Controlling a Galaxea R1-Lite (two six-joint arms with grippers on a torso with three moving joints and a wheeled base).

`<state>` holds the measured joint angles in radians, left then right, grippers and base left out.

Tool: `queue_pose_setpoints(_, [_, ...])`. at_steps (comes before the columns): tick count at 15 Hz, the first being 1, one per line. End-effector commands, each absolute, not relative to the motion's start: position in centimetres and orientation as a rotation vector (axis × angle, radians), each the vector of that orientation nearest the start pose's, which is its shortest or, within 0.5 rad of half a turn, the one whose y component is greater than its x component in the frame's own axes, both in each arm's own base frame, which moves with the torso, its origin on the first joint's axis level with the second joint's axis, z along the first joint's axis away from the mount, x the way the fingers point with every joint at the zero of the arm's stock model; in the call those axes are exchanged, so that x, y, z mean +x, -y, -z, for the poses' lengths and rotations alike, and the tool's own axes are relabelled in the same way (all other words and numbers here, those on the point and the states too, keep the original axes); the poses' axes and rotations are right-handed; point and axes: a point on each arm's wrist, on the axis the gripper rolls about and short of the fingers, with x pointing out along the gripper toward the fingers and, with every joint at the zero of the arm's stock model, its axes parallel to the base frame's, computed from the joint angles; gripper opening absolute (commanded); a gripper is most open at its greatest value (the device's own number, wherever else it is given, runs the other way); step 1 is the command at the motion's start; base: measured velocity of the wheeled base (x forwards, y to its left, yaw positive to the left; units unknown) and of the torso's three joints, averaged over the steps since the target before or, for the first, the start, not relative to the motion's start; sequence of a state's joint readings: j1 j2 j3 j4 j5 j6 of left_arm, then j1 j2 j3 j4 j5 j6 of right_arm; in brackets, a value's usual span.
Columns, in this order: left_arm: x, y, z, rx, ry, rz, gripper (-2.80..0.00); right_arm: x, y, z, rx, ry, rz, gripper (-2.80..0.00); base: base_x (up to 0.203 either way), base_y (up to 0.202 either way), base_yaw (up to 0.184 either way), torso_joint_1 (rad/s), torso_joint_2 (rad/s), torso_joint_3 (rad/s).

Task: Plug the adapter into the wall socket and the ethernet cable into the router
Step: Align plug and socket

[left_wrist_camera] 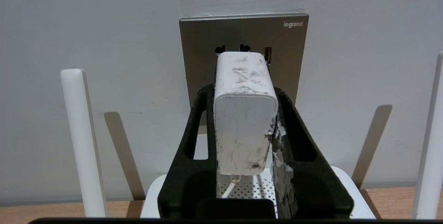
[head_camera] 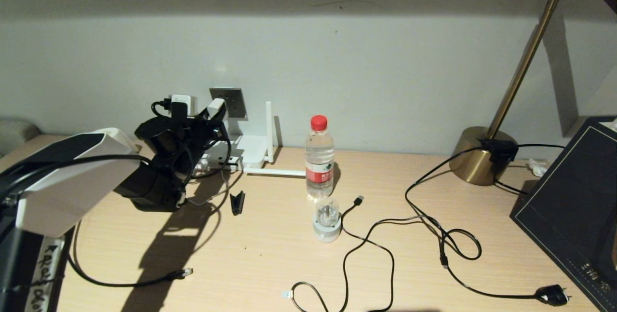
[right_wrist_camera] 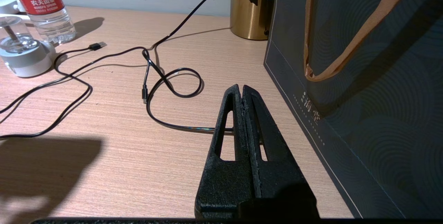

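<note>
On a pale wooden counter (head_camera: 270,254) against a grey wall, the robot's left gripper (left_wrist_camera: 242,96) grasps the adapter (left_wrist_camera: 244,113) by its two flat sides and holds it up to the wall socket (left_wrist_camera: 294,54), its front end right at the plate just below the dark plug holes; whether the prongs have entered cannot be seen. Below sits the router (head_camera: 250,150), its white antennas standing to either side in the left wrist view. The adapter looks like a light, rigid plastic block with smooth, scuffed faces, likely slippery, so a squeeze across the broad sides near the middle seems the best hold, leaving the thin cord at its rear free. The ethernet cable (head_camera: 120,280) lies limp near the counter's front edge, well apart from the router; soft along its length, it would best be taken just behind its clear plug (head_camera: 185,272). The right gripper (right_wrist_camera: 242,94) rests clenched and empty beside a dark paper bag (right_wrist_camera: 363,78).
</note>
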<state>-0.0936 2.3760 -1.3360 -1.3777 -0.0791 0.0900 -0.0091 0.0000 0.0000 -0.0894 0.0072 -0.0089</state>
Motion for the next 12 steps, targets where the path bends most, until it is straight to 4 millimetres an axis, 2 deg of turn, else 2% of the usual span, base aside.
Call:
queue_pose_setpoints(1, [46.33, 4.69, -13.32, 0.086, 0.361, 0.159, -2.8, -2.04, -0.04, -7.53, -0.01, 0.055, 0.002, -2.8, 0.0, 0.0, 0.0, 0.0, 0.0, 0.0])
queue_pose_setpoints(12, [46.26, 4.97, -13.84, 0.073, 0.359, 0.127, -2.8, -2.04, -0.04, -7.54, -0.01, 0.055, 0.002, -2.8, 0.0, 0.0, 0.0, 0.0, 0.0, 0.0])
